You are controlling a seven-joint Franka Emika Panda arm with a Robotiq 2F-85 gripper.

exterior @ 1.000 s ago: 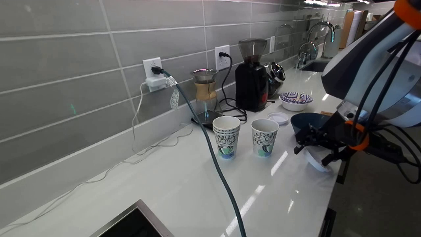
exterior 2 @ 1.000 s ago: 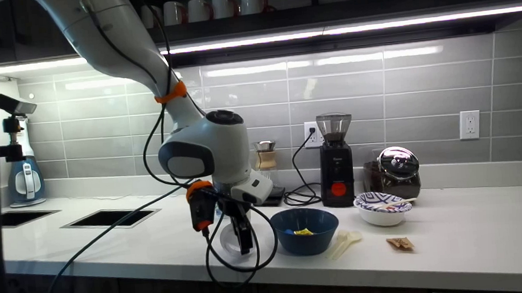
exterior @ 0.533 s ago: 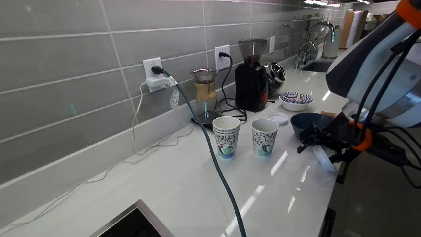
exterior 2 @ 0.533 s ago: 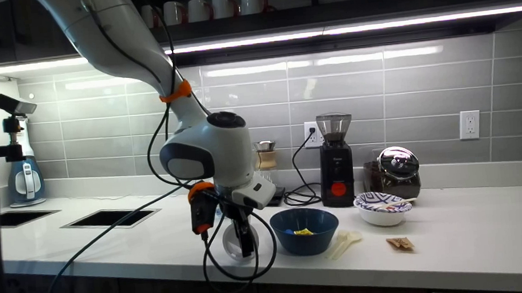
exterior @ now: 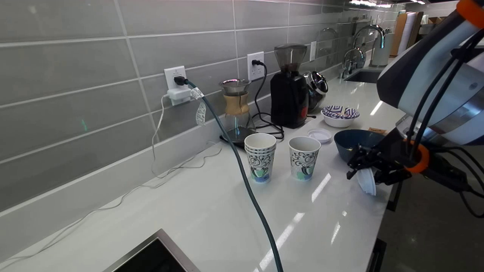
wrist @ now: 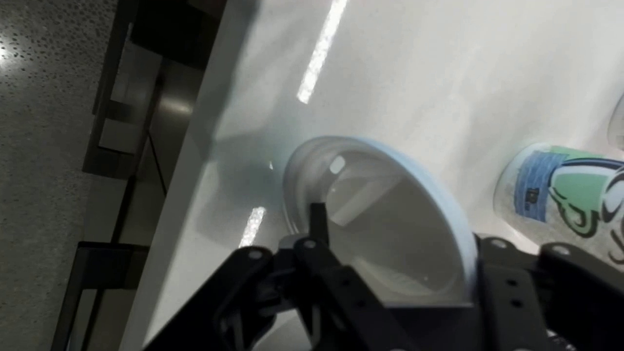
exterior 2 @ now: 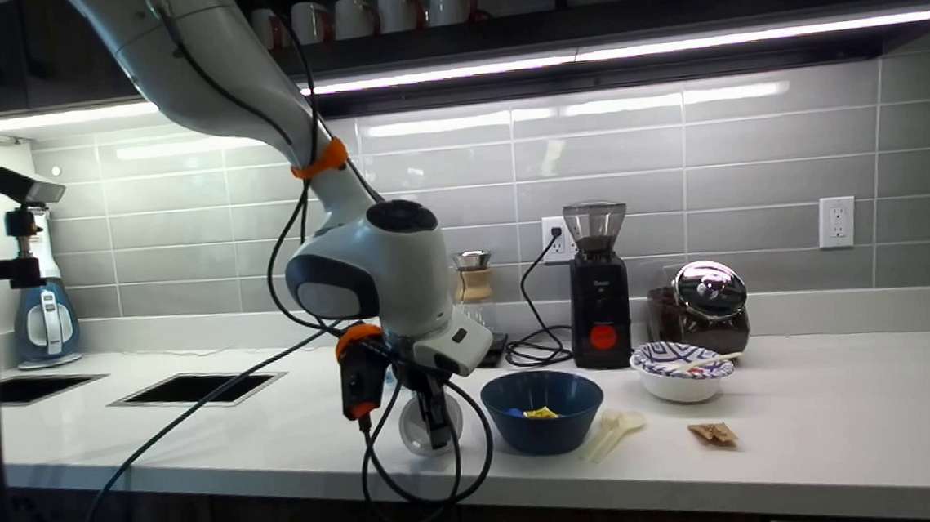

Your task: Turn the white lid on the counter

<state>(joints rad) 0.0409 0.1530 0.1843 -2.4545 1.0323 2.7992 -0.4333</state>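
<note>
In an exterior view, the white lid [exterior: 367,183] is standing steeply tilted between the fingers [exterior: 393,176], near the front edge of the desk [exterior: 211,211]. I am judging the turn about half done: tipping it over and laying it flat are remaining. A paper cup [exterior: 304,160], a stack of cups [exterior: 261,160] and seemingly another lid [exterior: 319,135] are resting apart from it.

In an exterior view, a blue bowl [exterior 2: 544,437] is sitting just beside the lid, and looped cables [exterior 2: 490,439] are hanging around the fingers, possibly getting in the way.

In the wrist view, the fingers are standing apart, one overlapping the lid's hollow; I am not seeing whether they are pinching it.
</note>
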